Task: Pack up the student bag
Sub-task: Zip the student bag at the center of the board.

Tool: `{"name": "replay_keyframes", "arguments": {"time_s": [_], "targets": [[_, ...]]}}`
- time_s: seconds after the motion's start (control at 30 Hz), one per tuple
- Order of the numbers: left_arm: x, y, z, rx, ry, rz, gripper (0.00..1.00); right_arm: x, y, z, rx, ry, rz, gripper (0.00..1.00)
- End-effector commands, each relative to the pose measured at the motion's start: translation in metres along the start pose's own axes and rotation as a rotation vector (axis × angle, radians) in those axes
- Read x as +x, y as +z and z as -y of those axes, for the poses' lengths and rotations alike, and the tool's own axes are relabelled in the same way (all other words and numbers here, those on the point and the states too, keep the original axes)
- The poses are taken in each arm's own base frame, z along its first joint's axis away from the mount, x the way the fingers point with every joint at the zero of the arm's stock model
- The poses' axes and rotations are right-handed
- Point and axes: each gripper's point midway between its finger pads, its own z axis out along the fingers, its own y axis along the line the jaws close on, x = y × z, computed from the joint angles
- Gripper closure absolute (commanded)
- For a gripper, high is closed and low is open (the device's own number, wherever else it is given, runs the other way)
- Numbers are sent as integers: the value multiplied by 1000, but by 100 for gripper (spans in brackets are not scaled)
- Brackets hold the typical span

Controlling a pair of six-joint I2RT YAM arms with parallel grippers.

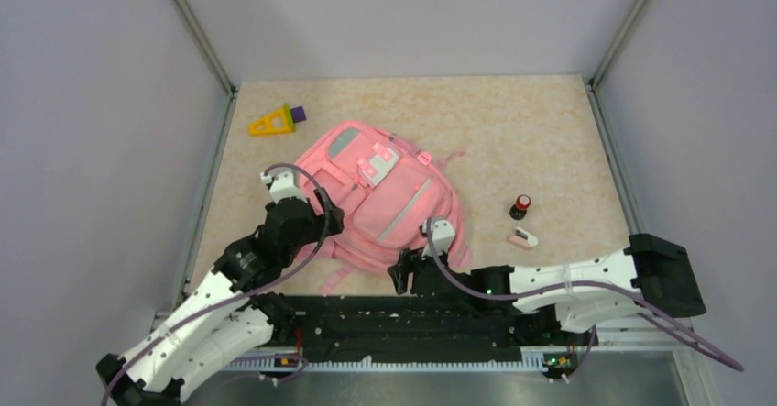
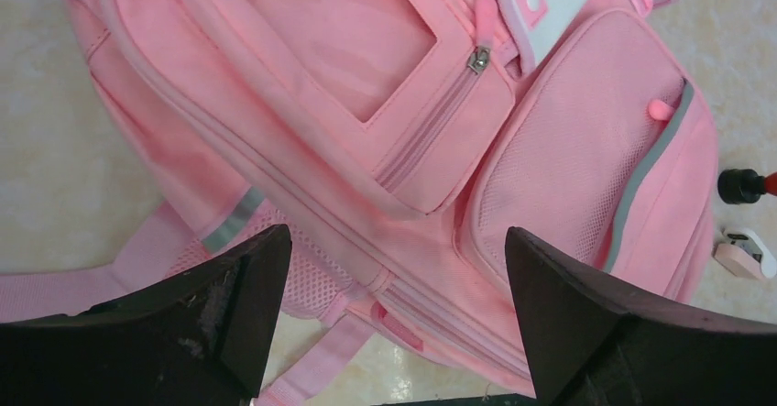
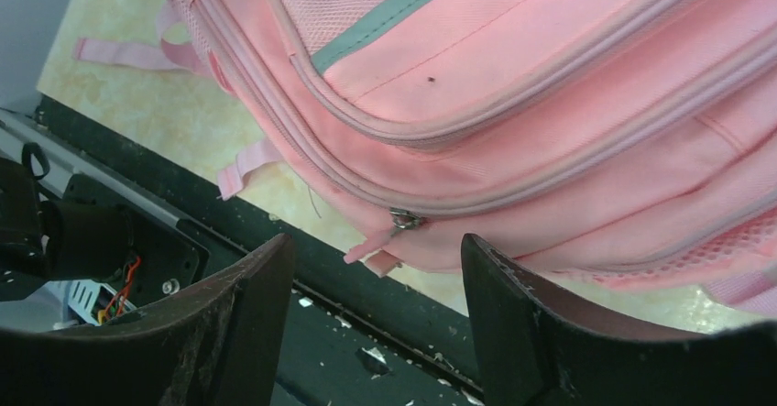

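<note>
Both open and empty, left end effector (image 2: 394,237) and right end effector (image 3: 376,241) are hovering at the student bag (image 1: 389,200) lying mid-frame on the desk (image 1: 541,122) (zipped); right one is risking pinching fabric, missing the zipper pull (image 3: 394,227).

White arm links (image 1: 202,319), black joints (image 1: 289,227), purple cables (image 1: 293,165), dark wedge pincer fingers (image 2: 229,305).
</note>
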Motion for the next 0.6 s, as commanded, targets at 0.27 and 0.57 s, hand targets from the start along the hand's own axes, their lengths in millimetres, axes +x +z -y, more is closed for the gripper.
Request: {"name": "replay_keyframes", "arguments": {"time_s": [0.27, 0.57], "targets": [[29, 27, -31, -79, -105, -61, 9, 13, 17, -21, 93, -45, -63, 38], [30, 34, -36, -63, -181, 13, 21, 21, 23, -4, 183, -86, -64, 53]]}}
